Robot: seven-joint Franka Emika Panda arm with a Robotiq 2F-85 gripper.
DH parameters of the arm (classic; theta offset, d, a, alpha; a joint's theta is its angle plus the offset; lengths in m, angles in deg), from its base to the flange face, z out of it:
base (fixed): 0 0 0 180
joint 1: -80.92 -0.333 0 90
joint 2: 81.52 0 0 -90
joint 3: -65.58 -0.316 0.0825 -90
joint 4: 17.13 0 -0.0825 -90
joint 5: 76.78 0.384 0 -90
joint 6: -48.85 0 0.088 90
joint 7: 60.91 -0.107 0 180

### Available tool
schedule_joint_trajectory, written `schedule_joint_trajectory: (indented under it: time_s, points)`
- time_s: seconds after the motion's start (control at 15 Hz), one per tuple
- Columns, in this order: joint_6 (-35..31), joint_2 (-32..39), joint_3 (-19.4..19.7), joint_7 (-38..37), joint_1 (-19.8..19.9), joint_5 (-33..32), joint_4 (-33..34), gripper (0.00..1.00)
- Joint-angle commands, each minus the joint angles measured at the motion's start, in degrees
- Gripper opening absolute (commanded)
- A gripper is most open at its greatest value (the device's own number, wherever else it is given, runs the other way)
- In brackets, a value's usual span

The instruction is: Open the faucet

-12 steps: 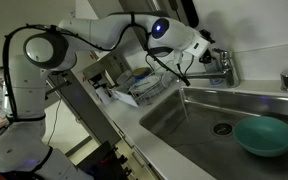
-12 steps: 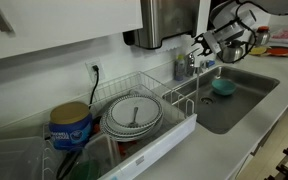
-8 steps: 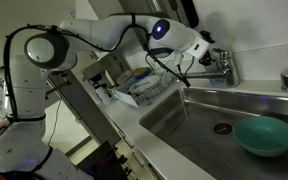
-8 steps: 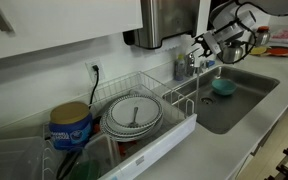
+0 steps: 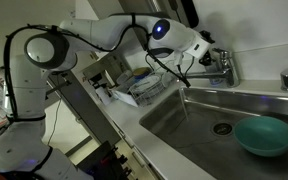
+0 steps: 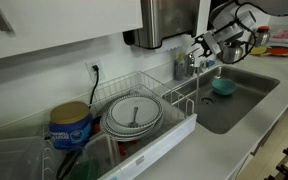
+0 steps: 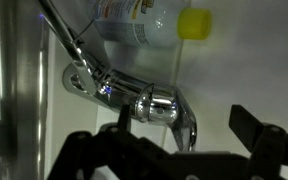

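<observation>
Polished chrome metal faucet above the dull brushed steel sink; inside the sink, a glossy teal bowl.

We're standing in a kitchen here: a steel sink is sitting in the counter, a chrome faucet is gleaming by the wall, plates are drying in a wire rack, and a teal bowl is lying in the basin.

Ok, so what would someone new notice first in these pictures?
The white robot arm reaches across the counter, its gripper right at the chrome faucet on the sink's back edge. A teal bowl sits in the steel sink, and in an exterior view a wire rack of plates stands beside the basin.
</observation>
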Motion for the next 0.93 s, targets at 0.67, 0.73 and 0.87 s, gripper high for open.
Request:
schedule_joint_trajectory:
  time_s: [0.67,0.73,0.87]
  points:
    - [6.59,-7.96,6.85,1.99,0.15,-9.58,-7.73,1.00]
    - [9.28,-10.67,2.58,1.56,3.89,-15.06,-9.61,1.00]
    - [14.31,-13.56,1.98,1.36,5.10,-21.64,-12.23,1.00]
